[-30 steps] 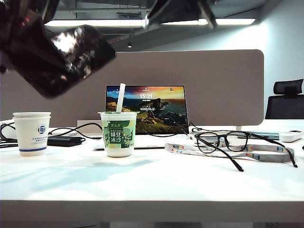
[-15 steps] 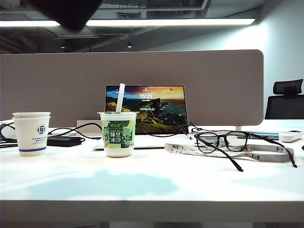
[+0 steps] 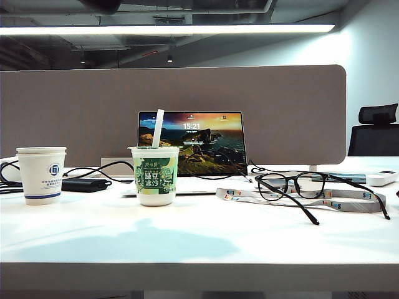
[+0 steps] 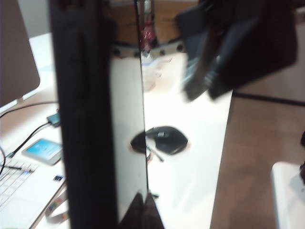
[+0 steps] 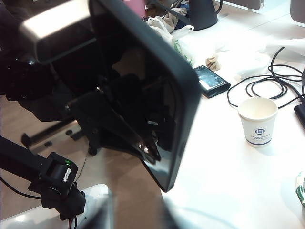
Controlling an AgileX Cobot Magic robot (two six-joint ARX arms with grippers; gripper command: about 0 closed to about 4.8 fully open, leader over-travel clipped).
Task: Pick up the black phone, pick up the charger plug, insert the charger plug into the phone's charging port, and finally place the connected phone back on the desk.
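From the exterior view I see only the desk (image 3: 206, 240); at the upper left, on the top edge of the frame, a small dark shape (image 3: 100, 5) cuts in, and I cannot tell what it is. Neither gripper shows there.

The wrist views give what this view does not. In the left wrist view the black phone (image 4: 81, 119) stands edge-on right before the camera, up in the air above the desk. The left gripper (image 4: 128, 217) is closed on it, one fingertip (image 4: 151, 210) pressed on the glossy screen. A blurred dark mass near it is the right gripper (image 4: 238, 43). Its jaws stand a little open and are opening wider; whether it holds anything, I cannot tell. The right wrist view shows the same phone from the screen side, with dark reflections in the glass.

Counted in the exterior view:
- two cups: a white paper cup (image 3: 41, 174) at left and a green printed cup (image 3: 154, 174) with a white stick in it
- one laptop (image 3: 193, 142) in the middle
- one pair of glasses (image 3: 299, 187) at right, lying on one lanyard (image 3: 349, 202)
- one black block (image 3: 84, 184) with cables
- one office chair (image 3: 374, 131) at far right

Only the left wrist view shows one black mouse (image 4: 162, 140) and a keyboard (image 4: 12, 183).

The front edge of the desk runs along the bottom of the exterior view, and a wide white strip lies open before the cups and the glasses. In the left wrist view the desk ends just beside the mouse, with brown floor (image 4: 257, 162) after it.
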